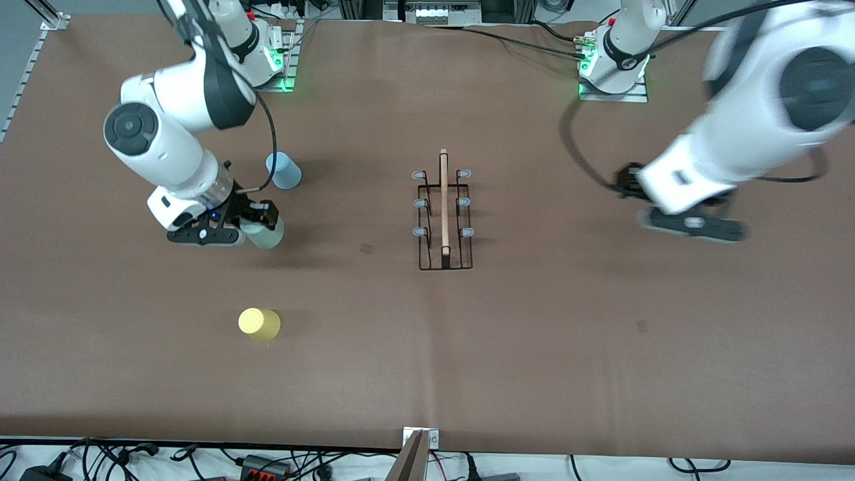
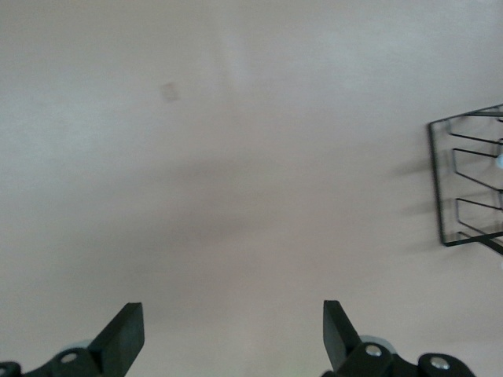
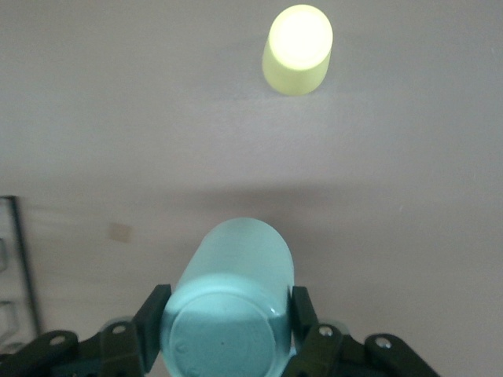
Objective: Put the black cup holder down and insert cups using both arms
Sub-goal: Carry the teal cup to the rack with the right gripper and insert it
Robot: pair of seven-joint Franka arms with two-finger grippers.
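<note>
The black cup holder (image 1: 444,215) stands in the middle of the table, with its wooden rod handle (image 1: 443,200) on top and all pegs bare. My right gripper (image 1: 259,224) is shut on the pale green cup (image 1: 266,234), between the other two cups; the right wrist view shows the fingers (image 3: 153,318) pressed on the cup's (image 3: 232,306) sides. The light blue cup (image 1: 284,170) stands farther from the camera. The yellow cup (image 1: 259,323) stands nearer and shows in the right wrist view (image 3: 297,49). My left gripper (image 2: 232,314) is open and empty, over bare table toward the left arm's end (image 1: 695,224).
A corner of the rack shows in the left wrist view (image 2: 471,181) and the right wrist view (image 3: 16,267). Small dark patches mark the brown table cover (image 1: 367,248) (image 1: 642,326). Cables lie along the table's near edge (image 1: 267,461).
</note>
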